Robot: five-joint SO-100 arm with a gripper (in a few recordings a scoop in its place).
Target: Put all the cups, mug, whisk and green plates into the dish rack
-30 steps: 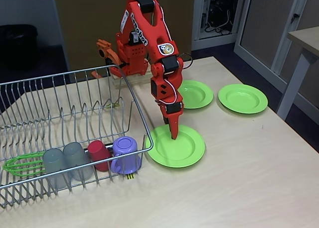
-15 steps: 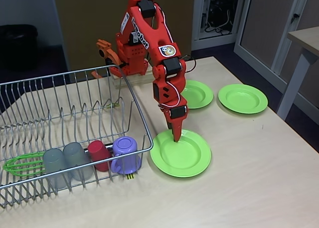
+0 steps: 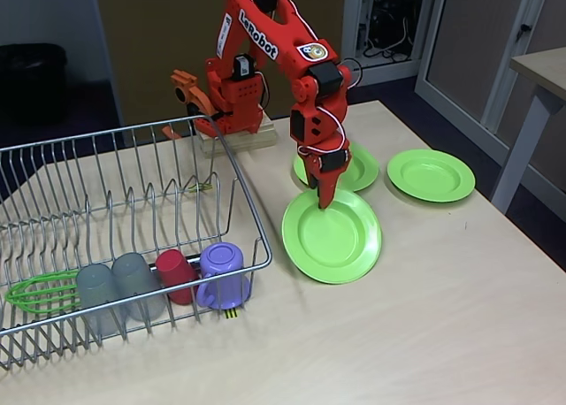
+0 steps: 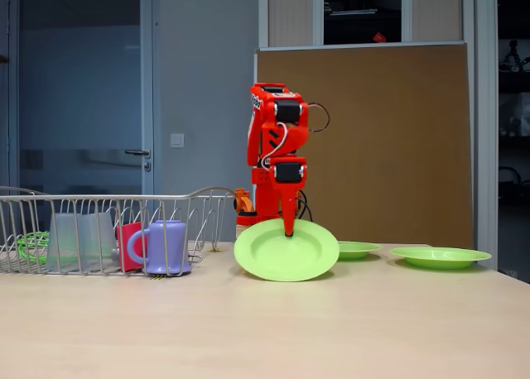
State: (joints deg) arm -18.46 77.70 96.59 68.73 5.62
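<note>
- Step in hand: gripper (image 3: pixel 324 195) is clamped on the rim of one green plate (image 3: pixel 334 237), which hangs tilted above the table.
- Next: carry it over to the dish rack (image 3: pixel 106 210) and slot it between the prongs.

3 green plates (image 3: pixel 332 237), 2 grey tumblers (image 3: pixel 95 286), 1 red cup (image 3: pixel 175 271), 1 mug (image 3: pixel 221 272), 1 whisk (image 3: pixel 35 292), 1 rack (image 3: pixel 133 202).

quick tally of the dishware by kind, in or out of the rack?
Green plates: 3, one held tilted by the gripper, plate; two flat on the table
Grey tumblers: 2
Red cup: 1
Lilac mug: 1
Green whisk: 1
Total: 8
</note>
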